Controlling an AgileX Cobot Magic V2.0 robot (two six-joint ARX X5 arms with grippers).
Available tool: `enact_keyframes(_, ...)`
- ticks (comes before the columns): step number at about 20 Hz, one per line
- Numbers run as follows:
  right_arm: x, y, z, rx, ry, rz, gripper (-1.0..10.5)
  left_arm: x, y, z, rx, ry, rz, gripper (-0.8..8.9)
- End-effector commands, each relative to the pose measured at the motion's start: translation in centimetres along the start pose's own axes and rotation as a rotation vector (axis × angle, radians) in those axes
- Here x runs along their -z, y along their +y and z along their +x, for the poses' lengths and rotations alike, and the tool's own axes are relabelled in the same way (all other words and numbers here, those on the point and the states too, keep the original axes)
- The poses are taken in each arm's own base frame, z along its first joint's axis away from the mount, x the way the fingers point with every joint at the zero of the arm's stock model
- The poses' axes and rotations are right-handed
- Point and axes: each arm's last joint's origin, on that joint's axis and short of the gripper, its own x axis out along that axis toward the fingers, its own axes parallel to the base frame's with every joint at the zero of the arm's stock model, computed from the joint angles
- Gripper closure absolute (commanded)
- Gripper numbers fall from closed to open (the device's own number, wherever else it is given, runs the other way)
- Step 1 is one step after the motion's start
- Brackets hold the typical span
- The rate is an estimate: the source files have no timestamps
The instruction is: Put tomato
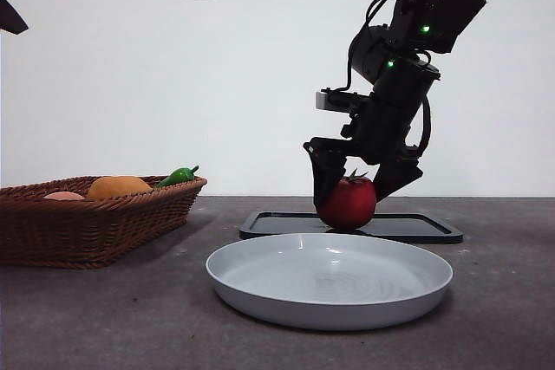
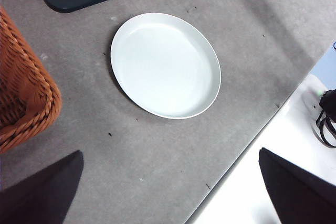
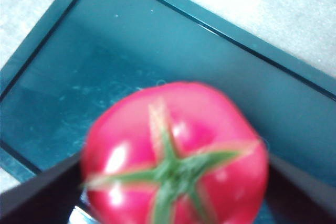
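The tomato (image 1: 349, 204), glossy red with a green calyx, rests on a flat dark tray (image 1: 416, 227) behind the plate. My right gripper (image 1: 357, 186) reaches down from the upper right, its two jaws opening around the tomato's left and right sides. In the right wrist view the tomato (image 3: 176, 156) fills the space between the jaws of the right gripper (image 3: 176, 169), over the tray (image 3: 105, 51). My left gripper (image 2: 169, 153) is open and empty, high above the table. It shows only as a black tip (image 1: 10, 16) in the front view.
A white round plate (image 1: 329, 279) lies in front of the tray, also seen in the left wrist view (image 2: 165, 65). A wicker basket (image 1: 87, 223) at the left holds an orange fruit (image 1: 117, 186) and a green pepper (image 1: 178, 176).
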Motion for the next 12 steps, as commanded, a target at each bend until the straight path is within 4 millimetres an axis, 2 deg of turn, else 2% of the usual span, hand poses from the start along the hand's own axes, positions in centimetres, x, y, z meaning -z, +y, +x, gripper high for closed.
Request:
enact_keyframes(1,-0.5,0.2,0.3,-0.005,0.001,-0.01,4.3,-0.5,-0.2,-0.3,0.006,-0.016,0.024,2.83)
enact_keyframes(4,-1.1,0.5,-2.1,0.004,-0.01,-0.011,4.3,-0.5,-0.2,-0.3,0.006,-0.017,0.025,2.83)
enact_keyframes(6,-2.0,0.9,-5.1,0.009,-0.051,-0.016,4.3,-0.5,-0.2,-0.3,0.006,-0.017,0.025,2.83)
enact_keyframes(9,-2.7,1.9,-11.3,0.005,-0.107,-0.006,4.3,-0.5,-0.2,-0.3,0.006,-0.017,0.025,2.83)
enact_keyframes(12,-2.1,3.1,-18.2,0.001,-0.14,-0.006,4.3,-0.5,-0.2,-0.3,0.006,-0.018,0.026,2.83)
